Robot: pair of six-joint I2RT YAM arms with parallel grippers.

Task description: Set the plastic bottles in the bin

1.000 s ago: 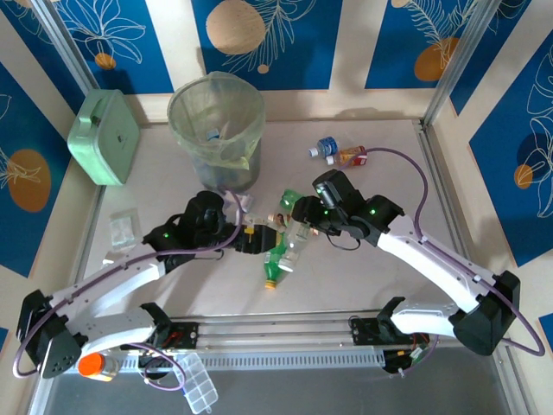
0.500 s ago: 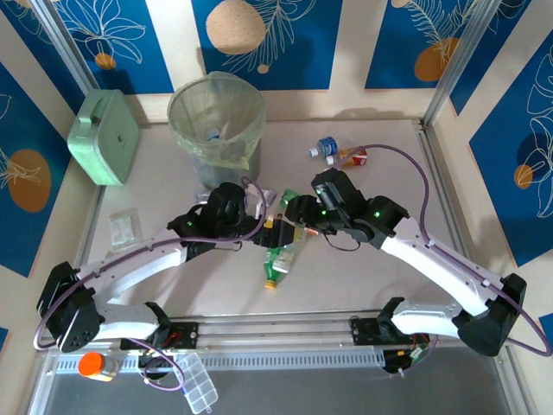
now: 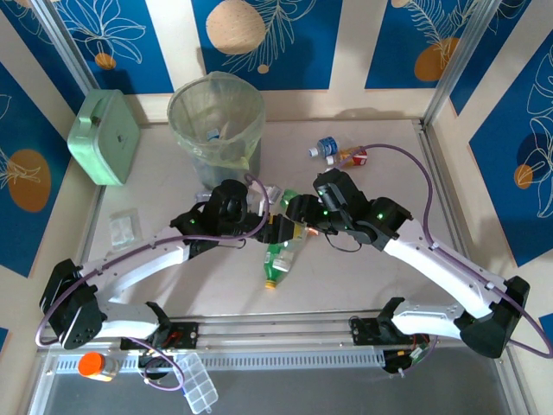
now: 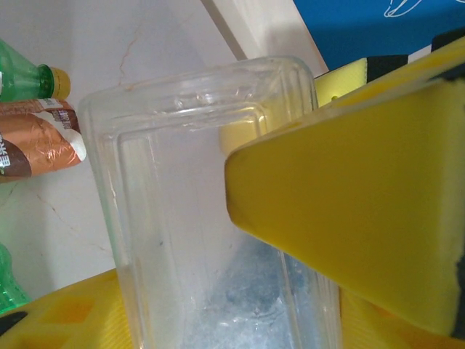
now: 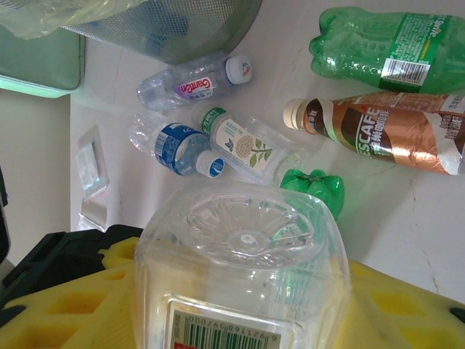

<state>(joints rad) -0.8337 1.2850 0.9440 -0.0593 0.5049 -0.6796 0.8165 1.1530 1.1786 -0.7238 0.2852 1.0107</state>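
Likely handover: left pincer [image 4: 182, 254] and right pincer [image 5: 240, 305] both clamp one clear bottle [image 5: 243, 240] (bin [image 3: 200, 151] well apart); right should release next

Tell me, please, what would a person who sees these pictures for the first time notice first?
The left arm and right arm meet at mid-table over scattered plastic bottles, and the right gripper holds a clear square bottle between yellow fingers. Behind them, at the far side, stands the tall translucent bin; a mint-green box sits at the far left.
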